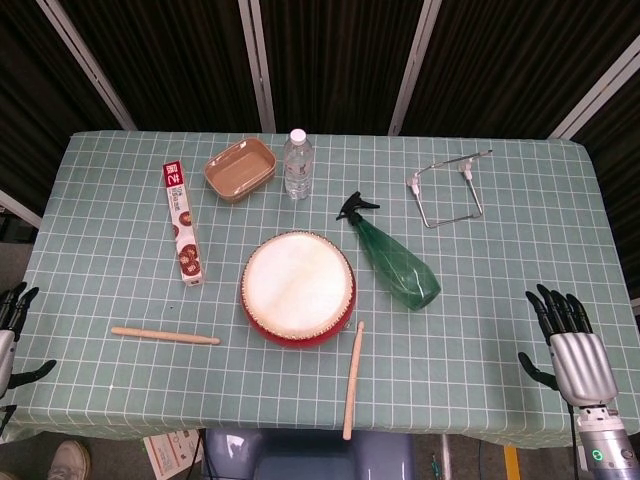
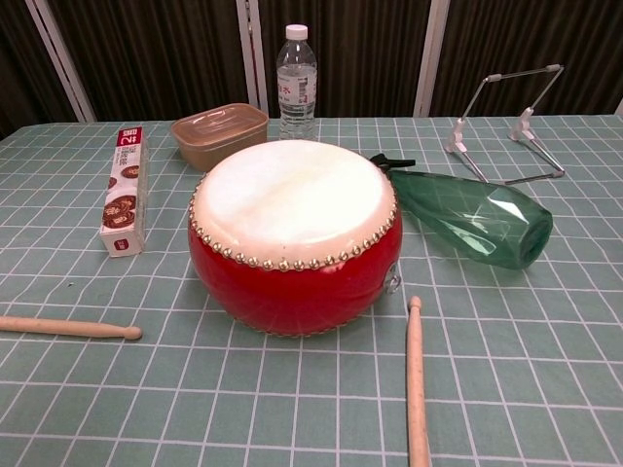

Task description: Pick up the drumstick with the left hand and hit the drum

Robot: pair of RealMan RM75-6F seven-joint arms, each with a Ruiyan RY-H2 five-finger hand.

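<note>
Red drum (image 1: 297, 289) mid-table, drumstick (image 1: 165, 335) lying to its left, untouched, left hand (image 1: 12, 335) at table edge, fingers spread, empty, right hand (image 1: 568, 345) likewise, fingers apart.

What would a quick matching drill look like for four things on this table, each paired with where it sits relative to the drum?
Things:
1. drumstick
2. spray bottle
3. water bottle
4. long box

Places:
A. lying on its side right of the drum
B. standing upright behind the drum, beside the brown tray
C. flat on the cloth, front left of the drum
D. left of the drum, running front to back

Pairs: 1-C, 2-A, 3-B, 4-D
</note>
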